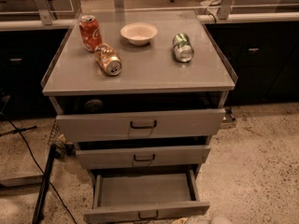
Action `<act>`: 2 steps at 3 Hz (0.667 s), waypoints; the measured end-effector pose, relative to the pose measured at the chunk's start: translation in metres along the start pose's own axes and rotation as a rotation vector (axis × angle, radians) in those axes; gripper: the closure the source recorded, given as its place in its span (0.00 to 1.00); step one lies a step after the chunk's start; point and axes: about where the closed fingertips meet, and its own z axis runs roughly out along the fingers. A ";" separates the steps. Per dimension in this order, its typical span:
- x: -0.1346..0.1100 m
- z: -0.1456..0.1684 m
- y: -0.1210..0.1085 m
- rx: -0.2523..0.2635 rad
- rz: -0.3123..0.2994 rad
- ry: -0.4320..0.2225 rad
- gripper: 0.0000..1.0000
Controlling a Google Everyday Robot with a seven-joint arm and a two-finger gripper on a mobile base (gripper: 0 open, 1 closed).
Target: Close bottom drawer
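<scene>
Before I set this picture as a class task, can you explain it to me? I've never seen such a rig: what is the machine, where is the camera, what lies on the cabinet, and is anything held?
The machine is a mobile robot with one arm that ends in a two-finger pincer. There is a single camera view, looking down at the front of a grey cabinet; where the camera is mounted is not known.

On the cabinet top are an upright red can, an orange can on its side, a pale bowl and a green can on its side.

All three drawers are open. The bottom drawer, the one to be closed, sticks out furthest and looks empty.

A pale shape at the bottom edge may be the pincer; nothing is visibly held.
</scene>
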 end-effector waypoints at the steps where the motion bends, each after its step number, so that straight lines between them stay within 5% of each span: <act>1: -0.007 0.007 -0.012 0.025 -0.040 -0.037 1.00; 2: -0.018 0.023 -0.050 0.067 -0.096 -0.062 1.00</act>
